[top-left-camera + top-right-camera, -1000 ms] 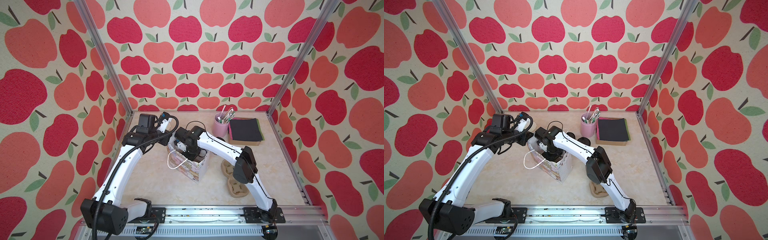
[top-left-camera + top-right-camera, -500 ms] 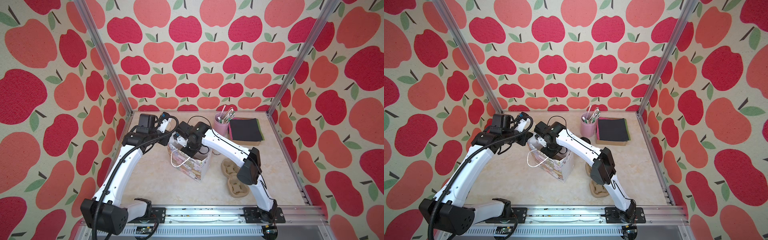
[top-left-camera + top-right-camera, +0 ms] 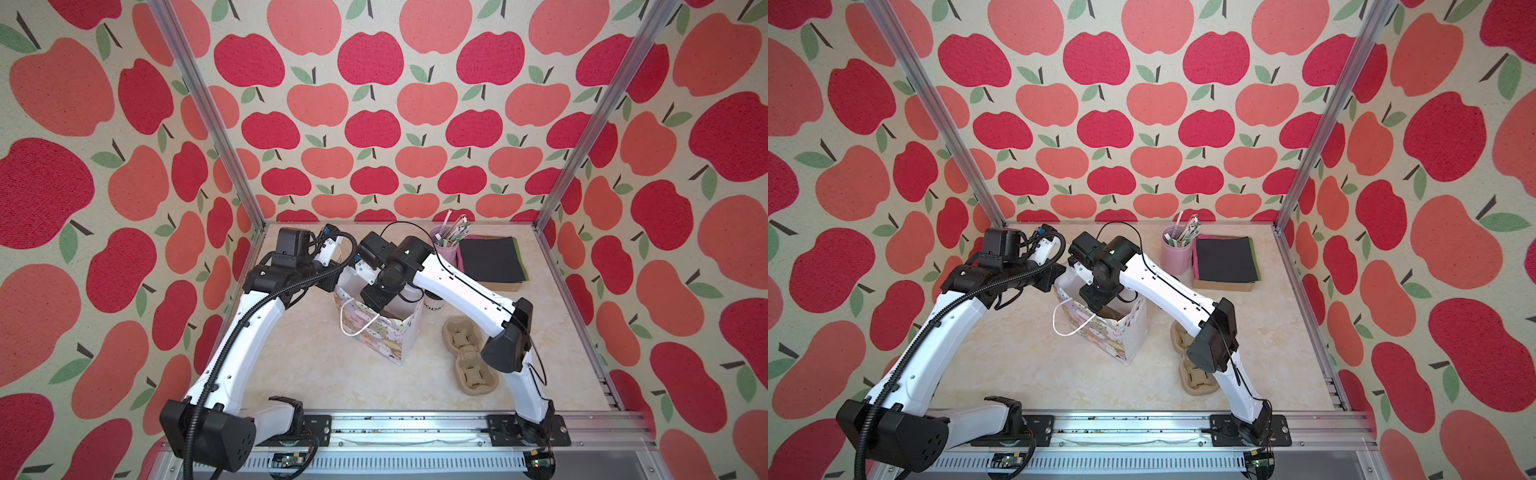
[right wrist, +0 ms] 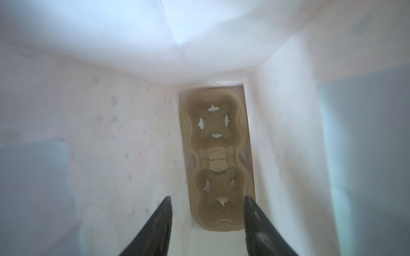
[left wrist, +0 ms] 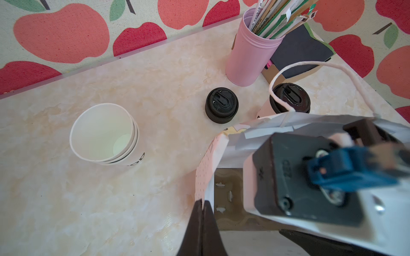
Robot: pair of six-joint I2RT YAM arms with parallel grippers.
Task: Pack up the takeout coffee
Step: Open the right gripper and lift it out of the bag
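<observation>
The right hand (image 4: pixel 207 197) is easing back up inside the paper bag (image 3: pixel 386 337), its fingers apart and gripping nothing. The cup carrier (image 4: pixel 214 153) is now lying flat on the bag floor below it. The left hand (image 5: pixel 203 202) is staying pinched together on the bag's rim, keeping the mouth open. The takeout coffee (image 5: pixel 289 99), lid on, is standing on the surface (image 5: pixel 155 66) just beyond the bag from the left hand, and is probably going in next.
</observation>
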